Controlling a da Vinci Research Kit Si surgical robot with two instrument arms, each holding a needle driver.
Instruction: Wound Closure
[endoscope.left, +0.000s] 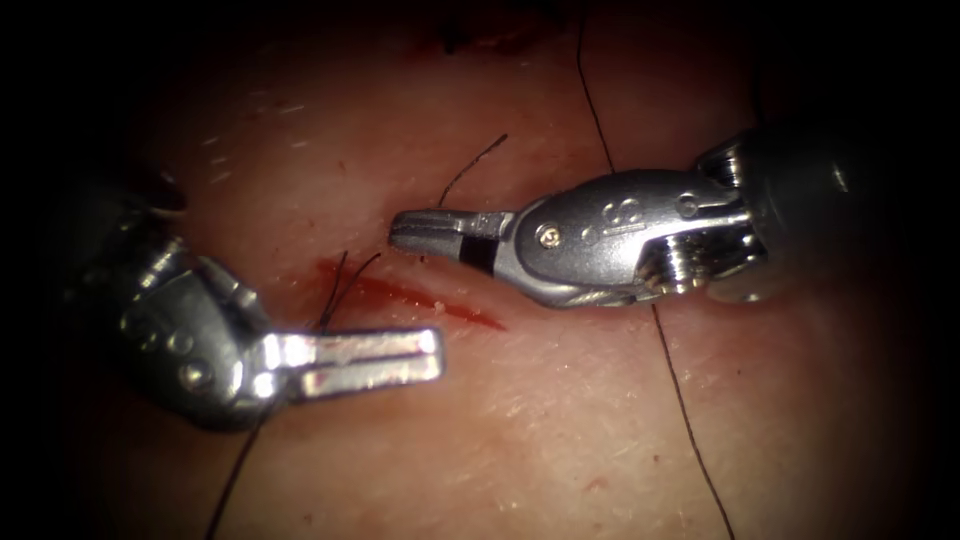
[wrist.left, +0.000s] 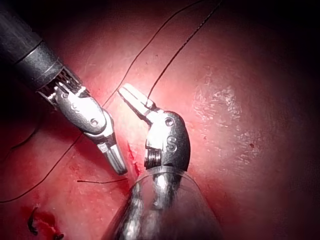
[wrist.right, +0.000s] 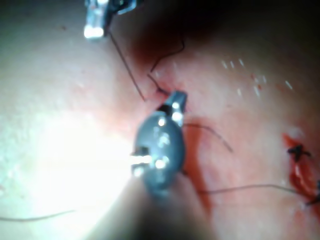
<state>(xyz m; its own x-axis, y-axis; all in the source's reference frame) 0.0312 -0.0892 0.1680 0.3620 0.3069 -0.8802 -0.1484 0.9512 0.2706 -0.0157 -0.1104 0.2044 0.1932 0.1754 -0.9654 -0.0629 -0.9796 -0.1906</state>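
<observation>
Endoscope above/front; wrist cams v. close; all share cut (endoscope.left: 420, 300).

Left arm's tool (endoscope.left: 425, 357) reaching in from eight o'clock, jaws nearly closed and pointing to three o'clock, right arm's tool (endoscope.left: 400, 230) coming from three o'clock, jaws pressed together, pointing to nine o'clock

The right tool (endoscope.left: 415, 230) hovers above the cut (endoscope.left: 420, 298) in the tissue (endoscope.left: 560, 400), jaws closed, holding nothing. The left tool (endoscope.left: 425, 355) lies below the cut, jaws closed, holding the long thread.
</observation>
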